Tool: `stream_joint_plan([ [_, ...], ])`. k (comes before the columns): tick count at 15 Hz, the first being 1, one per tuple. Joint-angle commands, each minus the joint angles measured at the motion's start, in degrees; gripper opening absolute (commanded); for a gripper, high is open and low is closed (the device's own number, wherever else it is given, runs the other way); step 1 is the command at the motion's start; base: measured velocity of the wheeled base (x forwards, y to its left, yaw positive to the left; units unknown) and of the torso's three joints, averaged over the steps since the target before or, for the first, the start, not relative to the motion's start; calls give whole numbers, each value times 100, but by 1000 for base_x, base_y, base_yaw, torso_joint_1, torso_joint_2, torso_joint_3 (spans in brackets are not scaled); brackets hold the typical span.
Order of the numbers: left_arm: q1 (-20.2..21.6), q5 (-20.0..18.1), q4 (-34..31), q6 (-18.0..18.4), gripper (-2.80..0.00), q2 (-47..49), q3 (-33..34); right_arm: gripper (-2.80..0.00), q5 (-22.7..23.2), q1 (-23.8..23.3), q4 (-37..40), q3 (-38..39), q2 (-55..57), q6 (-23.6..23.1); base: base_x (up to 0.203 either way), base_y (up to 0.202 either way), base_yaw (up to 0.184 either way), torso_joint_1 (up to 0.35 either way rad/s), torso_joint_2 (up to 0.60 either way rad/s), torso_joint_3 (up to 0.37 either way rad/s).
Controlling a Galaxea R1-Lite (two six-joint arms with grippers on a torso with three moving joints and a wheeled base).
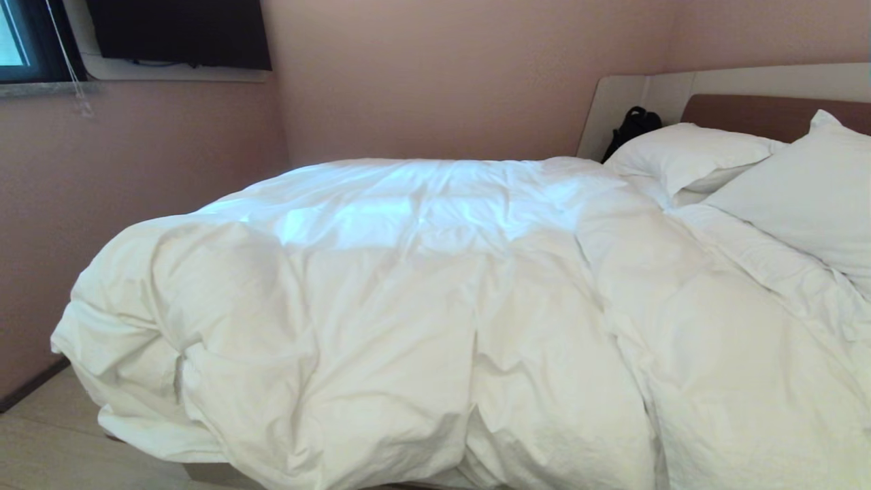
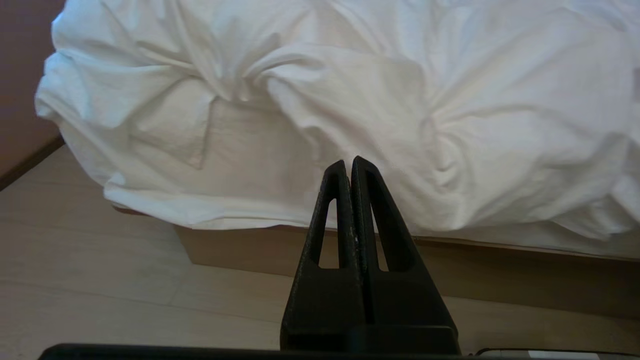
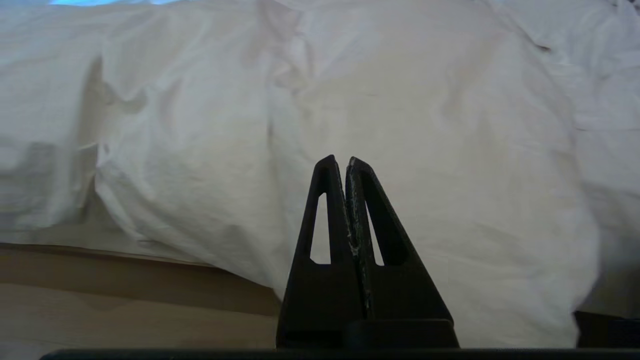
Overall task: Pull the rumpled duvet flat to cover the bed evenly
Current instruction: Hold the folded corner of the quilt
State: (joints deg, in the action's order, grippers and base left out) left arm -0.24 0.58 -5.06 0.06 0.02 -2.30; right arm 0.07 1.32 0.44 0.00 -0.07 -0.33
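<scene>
A thick white duvet (image 1: 422,292) lies rumpled over the bed, bunched in deep folds and hanging over the near side and the foot corner at the left. The bed's beige base (image 2: 240,250) shows under the hanging cloth in the left wrist view. My left gripper (image 2: 349,162) is shut with nothing in it, held short of the duvet (image 2: 390,100) near the foot corner. My right gripper (image 3: 341,161) is also shut and empty, facing the duvet (image 3: 425,125) where it drapes down the bed's side. Neither arm shows in the head view.
Two white pillows (image 1: 687,156) (image 1: 810,197) lie at the headboard (image 1: 748,112) on the right. A black bag (image 1: 633,126) sits behind the far pillow. A pink wall (image 1: 136,177) runs close along the bed's foot, with light wood floor (image 2: 100,280) below.
</scene>
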Motion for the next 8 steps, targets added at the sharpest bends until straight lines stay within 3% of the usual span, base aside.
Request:
stream_joint_plan([
  [1,-2,3,-4,-5,-280,6,2,-280,1,0,0,0,7,-2,0,196,-2,2,7,6],
  [8,-2,1,-4,2,-280,6,2,-280,1,0,0,0,7,-2,0,196,0,3,2,2],
])
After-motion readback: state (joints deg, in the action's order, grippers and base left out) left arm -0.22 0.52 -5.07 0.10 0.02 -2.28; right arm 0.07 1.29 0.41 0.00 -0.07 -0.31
